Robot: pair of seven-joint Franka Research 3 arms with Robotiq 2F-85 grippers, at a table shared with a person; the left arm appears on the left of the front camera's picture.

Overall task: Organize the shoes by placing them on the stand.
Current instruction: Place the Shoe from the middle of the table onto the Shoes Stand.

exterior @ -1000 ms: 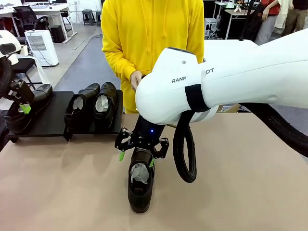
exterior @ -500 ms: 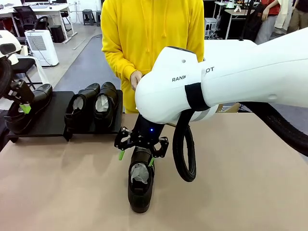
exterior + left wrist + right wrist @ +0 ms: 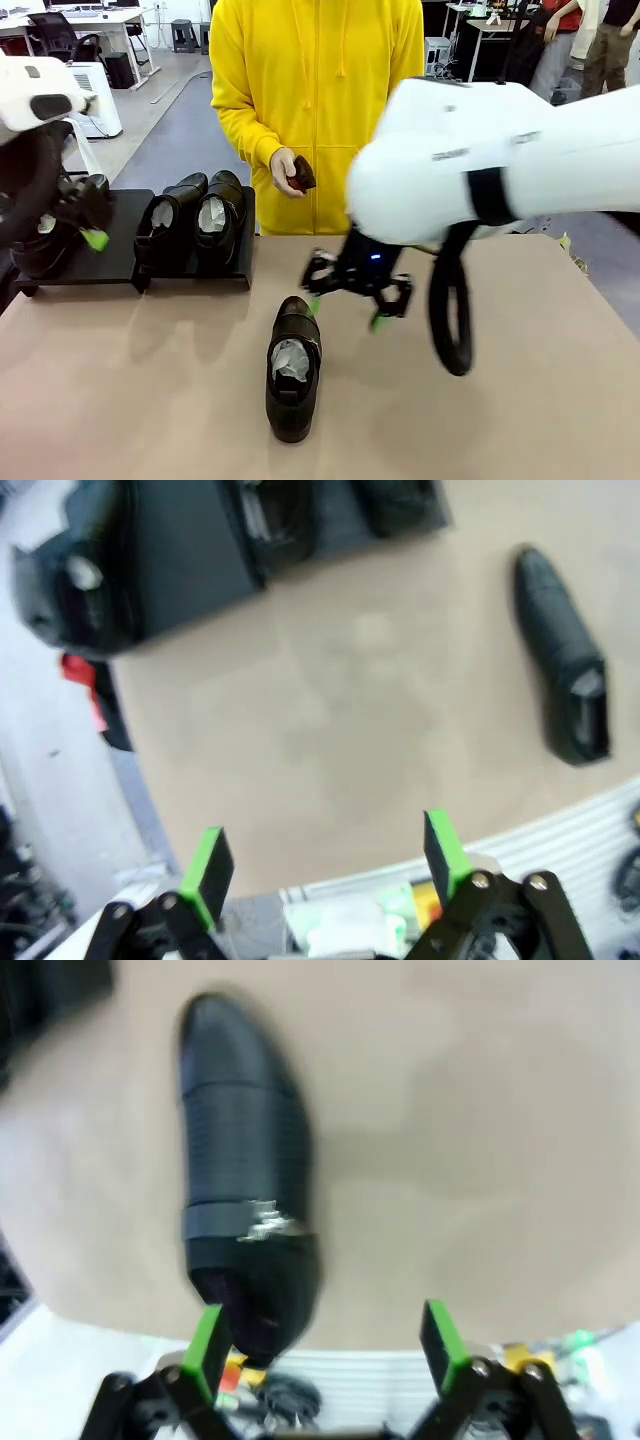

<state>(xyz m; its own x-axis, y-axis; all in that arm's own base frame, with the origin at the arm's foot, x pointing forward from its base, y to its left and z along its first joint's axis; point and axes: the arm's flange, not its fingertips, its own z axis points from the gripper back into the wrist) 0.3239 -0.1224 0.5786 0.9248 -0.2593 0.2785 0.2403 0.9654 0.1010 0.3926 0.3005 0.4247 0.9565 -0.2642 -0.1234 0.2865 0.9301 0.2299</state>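
One black shoe (image 3: 292, 375) lies alone on the table, pale paper in its opening. My right gripper (image 3: 347, 305) hovers open just right of its far end, apart from it. In the right wrist view the shoe (image 3: 245, 1200) lies ahead and to the left of the open gripper (image 3: 322, 1338). Two shoes (image 3: 165, 215) (image 3: 218, 212) sit on the black stand (image 3: 115, 255); a third (image 3: 40, 245) at its left end is partly hidden by my left arm. My left gripper (image 3: 88, 225), blurred, hangs open beside that shoe. In the left wrist view, the open gripper (image 3: 325, 855) looks down on the stand (image 3: 190, 550) and the lone shoe (image 3: 565, 695).
A person in a yellow hoodie stands at the far edge, one hand (image 3: 285, 168) holding a small dark reddish-brown object (image 3: 302, 175). Bare tan tabletop (image 3: 520, 400) spreads to the right and front of the lone shoe.
My right gripper, which straddled the lone shoe's far end, has swung right and off it, still open. My left arm has shifted at the stand's left end.
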